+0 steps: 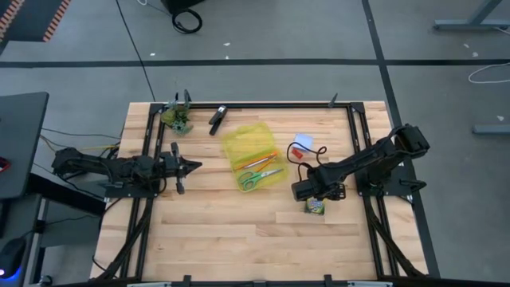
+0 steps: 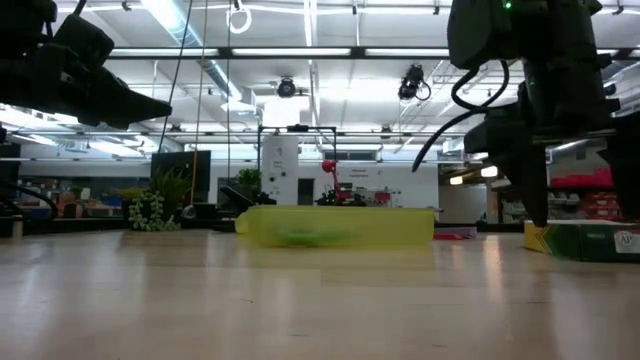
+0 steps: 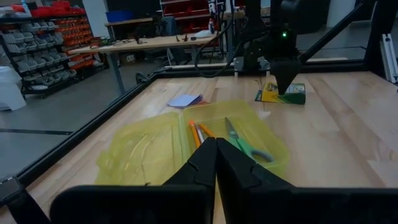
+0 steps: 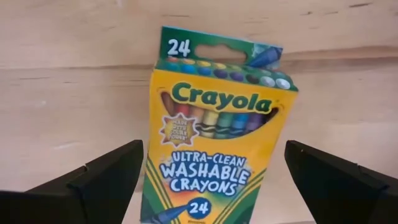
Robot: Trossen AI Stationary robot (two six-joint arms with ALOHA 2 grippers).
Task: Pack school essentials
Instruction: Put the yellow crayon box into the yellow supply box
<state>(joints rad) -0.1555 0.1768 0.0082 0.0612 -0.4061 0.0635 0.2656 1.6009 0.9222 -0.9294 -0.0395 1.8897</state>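
Note:
The green-yellow crayon box [image 4: 214, 137] lies flat on the table [image 1: 239, 231], near its right side [image 1: 315, 206]. My right gripper [image 4: 213, 163] is open above the box, one finger on each side with a gap to both. A yellow open case [image 1: 253, 155] in the middle holds two orange pencils [image 3: 196, 132] and the green-handled scissors [image 3: 249, 147]. The pale blue notepad [image 1: 304, 142] and the tiny red eraser [image 1: 294, 151] lie on the table beyond the right gripper. My left gripper [image 3: 216, 158] [image 1: 191, 166] is shut, waiting left of the case. I cannot make out the purple pen.
A black clip-like object [image 1: 217, 118] and a small green plant clump [image 1: 178, 118] sit near the table's far edge. A black frame rail [image 1: 358, 143] runs along the table's right side, close to the right arm. Bare wood lies toward the near edge.

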